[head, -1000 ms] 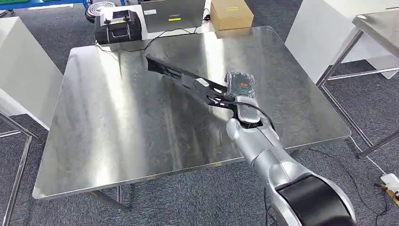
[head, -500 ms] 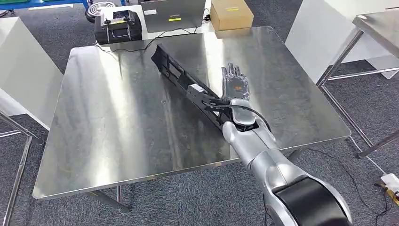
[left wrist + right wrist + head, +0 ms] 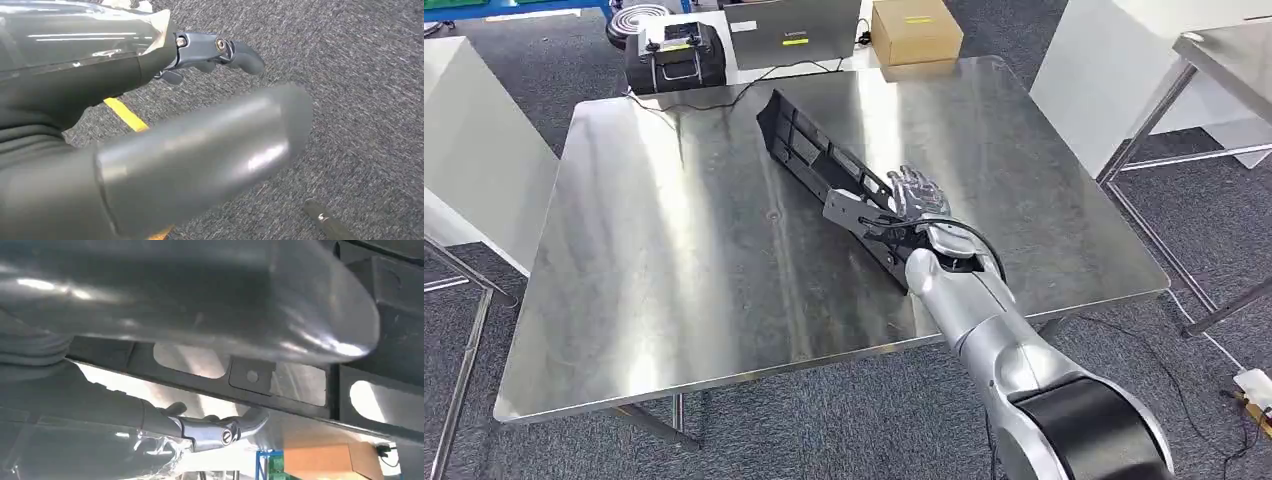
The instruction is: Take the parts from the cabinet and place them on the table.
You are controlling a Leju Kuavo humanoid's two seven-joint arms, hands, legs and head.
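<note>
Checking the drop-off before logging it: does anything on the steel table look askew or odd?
The long black plastic frame part lies diagonally across the steel table, not squared to its edges. The right robot hand is beside its near end, fingers spread. No damage visible.

One black part, one table

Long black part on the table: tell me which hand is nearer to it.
Right. The right hand lies beside the long black part on the table; the left hand hangs over carpet.
</note>
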